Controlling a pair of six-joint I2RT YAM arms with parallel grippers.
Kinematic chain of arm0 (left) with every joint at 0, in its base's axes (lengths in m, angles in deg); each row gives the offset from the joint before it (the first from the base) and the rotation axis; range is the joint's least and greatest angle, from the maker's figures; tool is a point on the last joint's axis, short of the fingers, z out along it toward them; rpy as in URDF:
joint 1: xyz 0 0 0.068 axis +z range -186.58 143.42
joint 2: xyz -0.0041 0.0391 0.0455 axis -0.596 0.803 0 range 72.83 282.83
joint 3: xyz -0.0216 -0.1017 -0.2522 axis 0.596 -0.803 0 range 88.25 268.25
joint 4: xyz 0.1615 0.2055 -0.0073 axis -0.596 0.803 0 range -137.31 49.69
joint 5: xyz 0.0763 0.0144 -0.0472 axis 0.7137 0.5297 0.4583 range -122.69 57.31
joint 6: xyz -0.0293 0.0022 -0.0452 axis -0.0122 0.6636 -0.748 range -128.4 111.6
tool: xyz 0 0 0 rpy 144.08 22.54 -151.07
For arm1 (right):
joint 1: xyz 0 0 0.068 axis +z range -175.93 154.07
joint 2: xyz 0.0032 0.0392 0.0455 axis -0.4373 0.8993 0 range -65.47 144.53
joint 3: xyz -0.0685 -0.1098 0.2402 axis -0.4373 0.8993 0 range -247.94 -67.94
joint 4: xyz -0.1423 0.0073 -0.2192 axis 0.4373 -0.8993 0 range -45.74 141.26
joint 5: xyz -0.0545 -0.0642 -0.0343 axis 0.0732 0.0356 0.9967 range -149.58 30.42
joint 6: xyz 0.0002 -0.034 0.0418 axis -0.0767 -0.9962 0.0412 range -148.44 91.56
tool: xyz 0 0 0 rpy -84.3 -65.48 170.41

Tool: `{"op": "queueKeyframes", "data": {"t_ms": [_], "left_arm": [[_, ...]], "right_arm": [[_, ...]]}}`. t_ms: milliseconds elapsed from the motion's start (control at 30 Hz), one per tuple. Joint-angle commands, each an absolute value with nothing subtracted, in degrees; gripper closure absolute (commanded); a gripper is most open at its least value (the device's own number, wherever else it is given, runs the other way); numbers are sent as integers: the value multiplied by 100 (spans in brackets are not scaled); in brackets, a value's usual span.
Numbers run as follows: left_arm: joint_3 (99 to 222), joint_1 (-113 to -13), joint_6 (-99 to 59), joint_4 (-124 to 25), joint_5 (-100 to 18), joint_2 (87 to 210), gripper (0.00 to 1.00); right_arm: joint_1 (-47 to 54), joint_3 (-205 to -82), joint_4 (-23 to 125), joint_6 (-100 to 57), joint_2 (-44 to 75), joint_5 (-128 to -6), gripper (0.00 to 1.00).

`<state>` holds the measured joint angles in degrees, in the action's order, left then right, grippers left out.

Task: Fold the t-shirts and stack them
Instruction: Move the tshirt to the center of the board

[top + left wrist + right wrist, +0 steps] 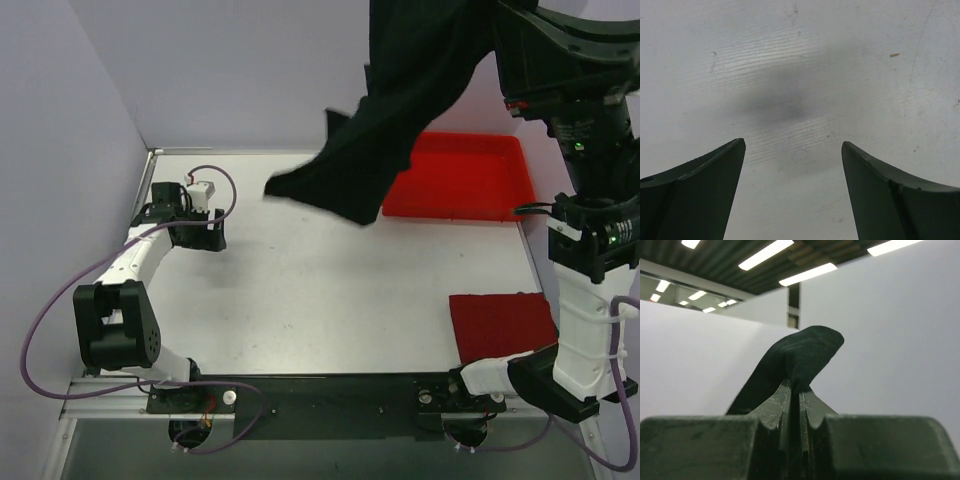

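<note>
Right gripper (795, 387) raised, pinching black t-shirt (400, 110), which hangs above the table (330, 290). Left gripper (793, 150) spread, low over tabletop. Red t-shirt (500, 325) lies folded.

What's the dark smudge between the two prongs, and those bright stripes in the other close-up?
Left wrist view: a soft, blurry shadow on the table, probably the arm's own. Right wrist view: ceiling lights, as that camera tilts upward past the pinched black t-shirt.
</note>
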<state>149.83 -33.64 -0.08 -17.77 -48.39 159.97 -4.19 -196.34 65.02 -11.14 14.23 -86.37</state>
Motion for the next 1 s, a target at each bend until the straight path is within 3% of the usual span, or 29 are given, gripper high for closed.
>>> {"op": "queueKeyframes", "data": {"t_ms": [0,267,433,467,500,533,567,600,633,700,867,967], "left_arm": [[15162,-3096,372,-1831,-4456,15783,11],[15399,-2384,1066,-1347,-3437,15554,11],[15057,-2384,1155,-1672,-3576,15300,11],[15030,-2393,1138,-1690,-3724,15256,11],[14995,-2401,1112,-1725,-3778,15212,11],[14969,-2393,1094,-1742,-3944,15142,11],[14916,-2401,1094,-1751,-4015,15106,11],[14846,-2401,1102,-1760,-4103,15027,11],[14811,-2401,1181,-1778,-4139,14992,11],[14740,-2419,1234,-1752,-4209,14939,11],[14617,-2454,1156,-1778,-4551,14930,11],[14652,-2551,1076,-1795,-4754,15026,12]], "right_arm": [[-352,-18898,8136,-52,1811,-9490,100],[-124,-18256,9001,1584,3127,-10001,100],[420,-17973,8126,1315,4077,-9878,97],[509,-18174,7444,826,4462,-9896,88],[631,-18367,6402,578,4657,-9739,64],[702,-18917,5878,-17,5146,-9564,49],[799,-19279,4333,-292,5403,-8918,36],[826,-20266,3447,-826,5998,-8520,32],[861,-20676,2290,-996,6291,-7576,21],[844,-21007,1447,-1182,6435,-6806,14],[826,-17524,1786,-1578,4435,-6389,13],[826,-15836,1742,-1605,3633,-6897,19]]}}
